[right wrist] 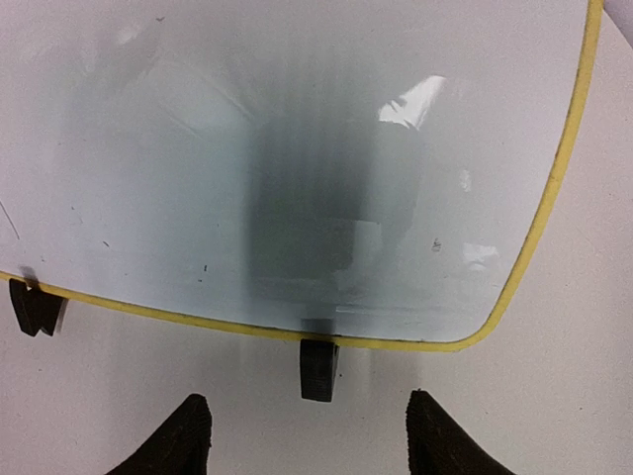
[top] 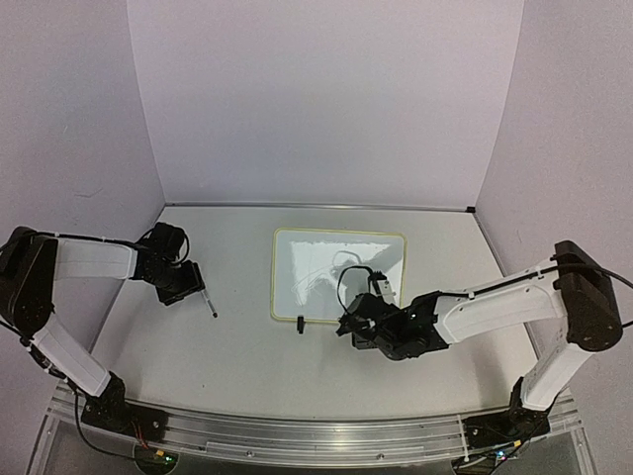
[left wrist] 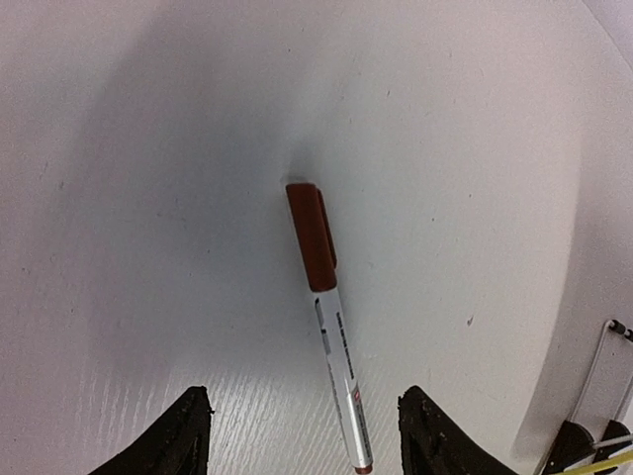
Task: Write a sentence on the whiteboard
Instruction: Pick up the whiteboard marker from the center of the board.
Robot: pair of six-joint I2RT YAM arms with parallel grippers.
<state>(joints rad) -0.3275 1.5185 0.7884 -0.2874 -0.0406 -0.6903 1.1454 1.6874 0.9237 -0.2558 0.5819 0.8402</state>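
My left gripper (left wrist: 305, 406) hung released over the marker (left wrist: 331, 327), its fingers spread to either side of the barrel and touching nothing; the red cap was on. My right gripper (right wrist: 307, 406) was likewise spread and empty at the lower edge of the whiteboard (right wrist: 297, 148), just below a black clip (right wrist: 318, 369). The board lay at the centre of the top view, and I could make out no sentence on it, only glare and faint specks. I judged this the start: taking up the pen. The next move called for closing on the barrel, then uncapping. The marker lay well left of the board, with nothing between them.
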